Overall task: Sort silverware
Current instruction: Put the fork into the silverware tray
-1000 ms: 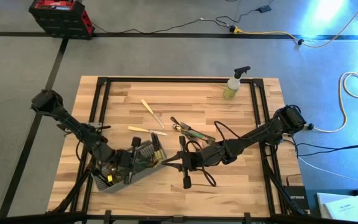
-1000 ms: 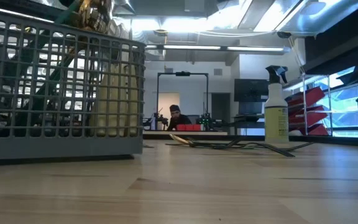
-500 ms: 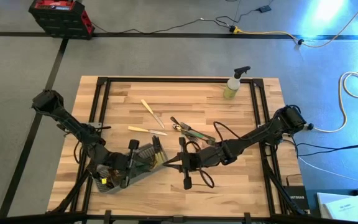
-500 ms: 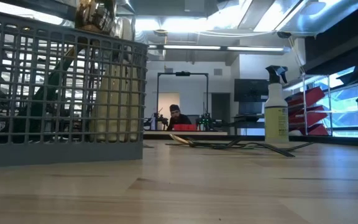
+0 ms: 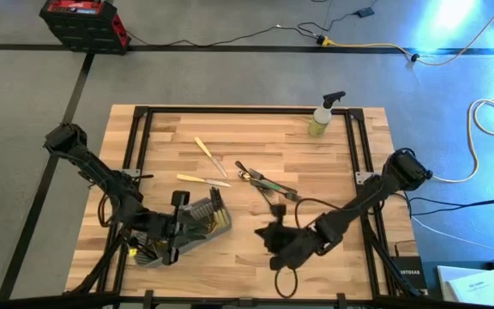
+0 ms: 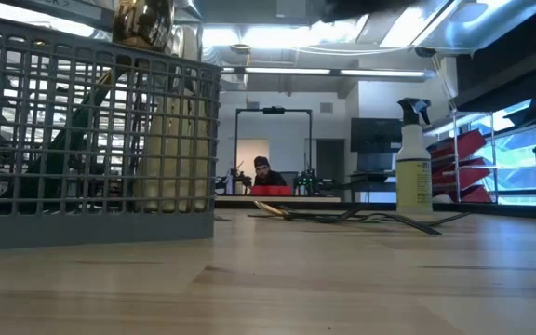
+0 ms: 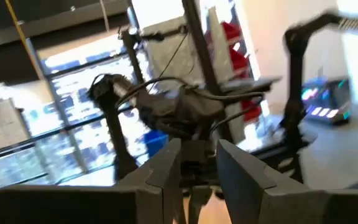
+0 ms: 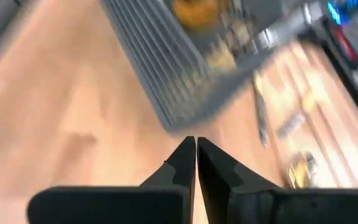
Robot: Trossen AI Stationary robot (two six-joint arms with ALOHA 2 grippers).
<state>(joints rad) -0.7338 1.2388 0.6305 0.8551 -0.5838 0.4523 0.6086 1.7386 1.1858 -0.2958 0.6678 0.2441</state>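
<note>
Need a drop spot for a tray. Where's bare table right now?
Free: the strip between the cream knife and the spray bottle, and the corner beyond the right gripper. Crowded: the caddy with the left gripper, and the silverware pile mid-table.

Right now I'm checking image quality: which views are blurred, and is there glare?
Right wrist view: motion-smeared, caddy streaked. Left wrist view: soft throughout. High view: right pincer blurred; blue glare top right. Low view: sharp, bright ceiling lights behind the caddy.

In the right wrist view motion blur smears the grey caddy [image 8: 185, 68] and the silverware [image 8: 291, 127] on the desk, and the low view cuts the caddy at its left edge.
</note>
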